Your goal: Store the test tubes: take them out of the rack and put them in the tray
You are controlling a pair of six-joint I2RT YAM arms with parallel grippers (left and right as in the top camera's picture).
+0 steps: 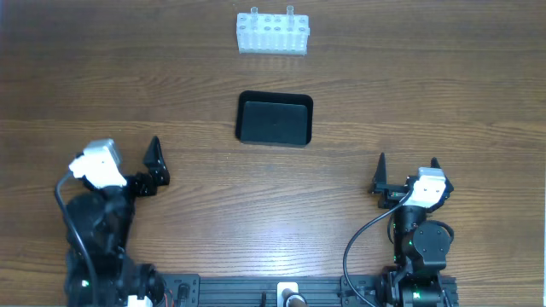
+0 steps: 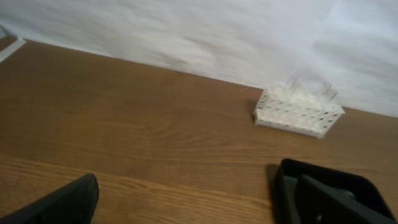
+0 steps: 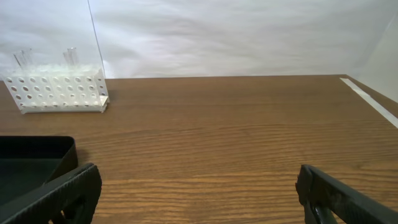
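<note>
At the far edge of the bench (image 1: 444, 77), two test tubes (image 1: 253, 13) stood in the rack (image 1: 271, 36); the tray (image 1: 275, 119), nearer, held none. Both arms' jaws hung released, holding nothing. All the storing was left.

We see a brown wooden table (image 1: 426, 94), its grain running across the surface. Behind its far edge stands a white, faintly creased backdrop (image 3: 249, 37). Near one edge of the table lies a pale strip (image 3: 372, 99) — tape or trim, we cannot tell which.
</note>
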